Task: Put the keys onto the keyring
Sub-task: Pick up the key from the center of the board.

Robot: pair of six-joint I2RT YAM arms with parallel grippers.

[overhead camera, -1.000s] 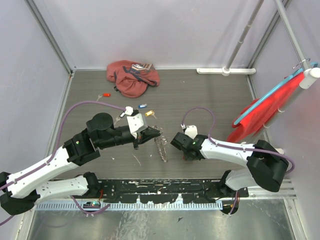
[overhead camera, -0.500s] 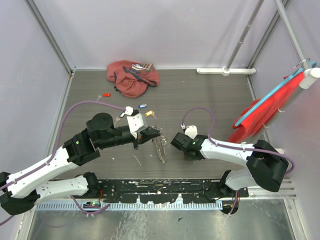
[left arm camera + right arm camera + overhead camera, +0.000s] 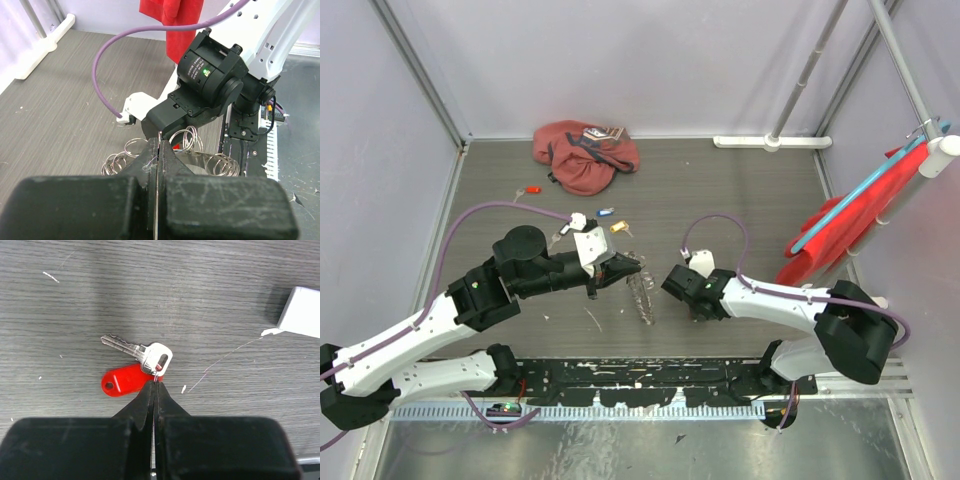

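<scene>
My left gripper (image 3: 628, 268) is shut on a thin metal band of the keyring (image 3: 642, 290), a dangling bunch of silver wire rings. In the left wrist view the rings (image 3: 192, 142) hang past my shut fingertips (image 3: 150, 160). My right gripper (image 3: 155, 385) is shut on the small loop joining a silver key (image 3: 137, 351) to a red plastic tag (image 3: 125, 381), both low over the table. In the top view the right gripper (image 3: 696, 306) is just right of the keyring. Loose keys lie behind: red (image 3: 530, 189), blue (image 3: 605, 211) and yellow-orange (image 3: 620, 227).
A reddish-pink cloth bag (image 3: 585, 155) lies at the back of the table. A red cloth (image 3: 840, 225) hangs on a rack at the right. A white block (image 3: 302, 312) sits near the right gripper. Frame posts stand at the corners.
The hanging keyring bunch has swung slightly left and back. Both arms have stayed almost still, the left gripper still shut and the right one just closed.
</scene>
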